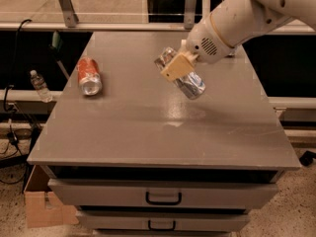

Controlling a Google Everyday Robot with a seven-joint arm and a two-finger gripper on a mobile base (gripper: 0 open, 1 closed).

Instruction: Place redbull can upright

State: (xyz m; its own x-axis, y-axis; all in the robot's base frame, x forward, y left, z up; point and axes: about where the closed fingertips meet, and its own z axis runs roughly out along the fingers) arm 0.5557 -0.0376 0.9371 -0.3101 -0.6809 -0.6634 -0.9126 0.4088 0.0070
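Note:
The redbull can (190, 84) is a slim silver can with a dented side. It hangs tilted in the air above the middle of the grey table (148, 127), its lower end pointing down to the right. My gripper (177, 66) is shut on the can's upper half, with a tan finger pad (175, 67) across it. The white arm reaches in from the upper right.
A red soda can (88, 76) lies on its side at the table's left. A small plastic bottle (39, 85) stands off the table at the far left. Drawers with handles (163, 198) are below the front edge. A cardboard box (42, 206) sits on the floor.

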